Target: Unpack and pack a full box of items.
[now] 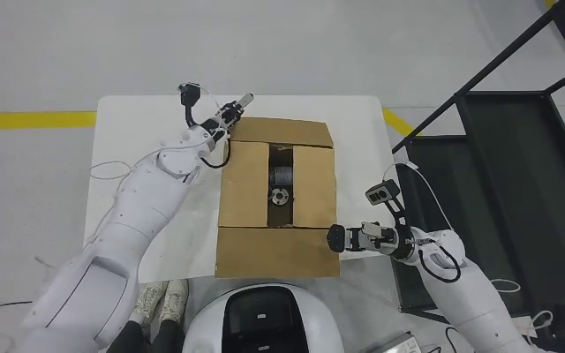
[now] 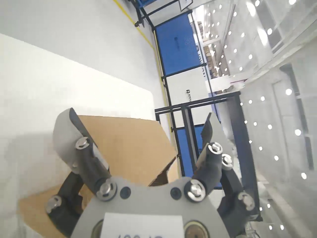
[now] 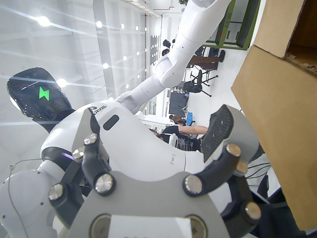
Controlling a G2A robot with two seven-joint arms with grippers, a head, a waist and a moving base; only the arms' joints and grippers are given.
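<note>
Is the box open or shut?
Partly open: the box has a gap between its two side flaps, and items show through it.

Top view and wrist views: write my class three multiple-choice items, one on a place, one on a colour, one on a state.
1. Where does the cardboard box stand?
A. On the white table
B. On the floor
C. On a chair

2. What colour is the floor stripe?
A. Red
B. Yellow
C. Blue

3. In what state is the left gripper?
A. Shut on a flap
B. Shut on nothing
C. Open

Answers:
1 A: the table's white top shows around the box.
2 B: a yellow line crosses the grey floor.
3 C: the left wrist view shows its fingers wide apart, gripping nothing.
</note>
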